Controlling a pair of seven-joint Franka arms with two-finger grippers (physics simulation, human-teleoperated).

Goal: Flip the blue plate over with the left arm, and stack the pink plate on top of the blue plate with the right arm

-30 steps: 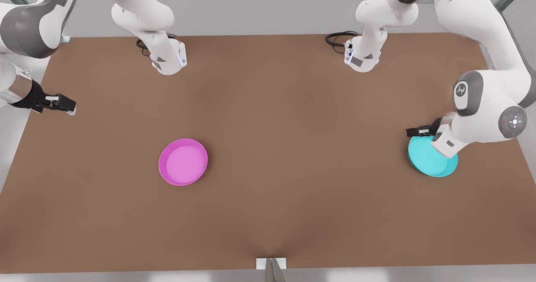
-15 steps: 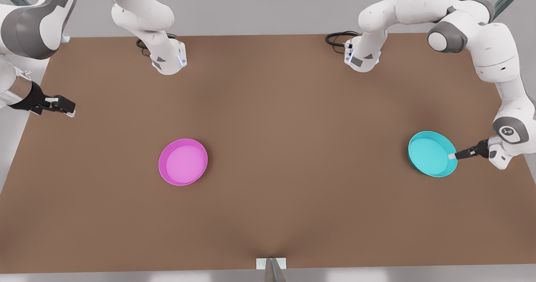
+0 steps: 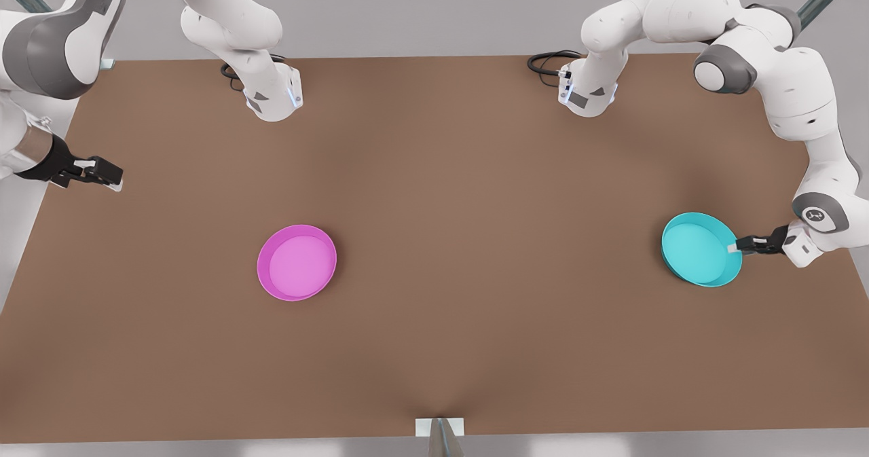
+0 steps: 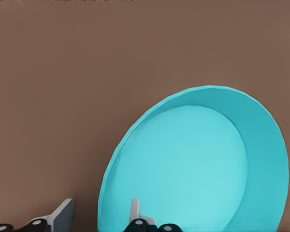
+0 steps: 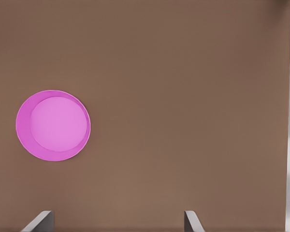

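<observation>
Bare brown table (image 3: 475,206) lies open between the pink plate (image 3: 297,262) and the blue plate (image 3: 699,250), whose outer rim is straddled by the open left gripper (image 3: 733,247), while the right gripper (image 3: 108,174) hangs spread at the table's edge.

Blue plate (image 3: 699,250) and pink plate (image 3: 297,262) lie open-side up, well apart.

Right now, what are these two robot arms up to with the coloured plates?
The left arm's hand is at the rim of the blue plate, fingers open with the rim between them, on the front view's right. The plate lies open side up on the brown table, not yet flipped. The right arm's hand waits open near the table's edge on the front view's left, away from the pink plate, which lies untouched, open side up.
</observation>
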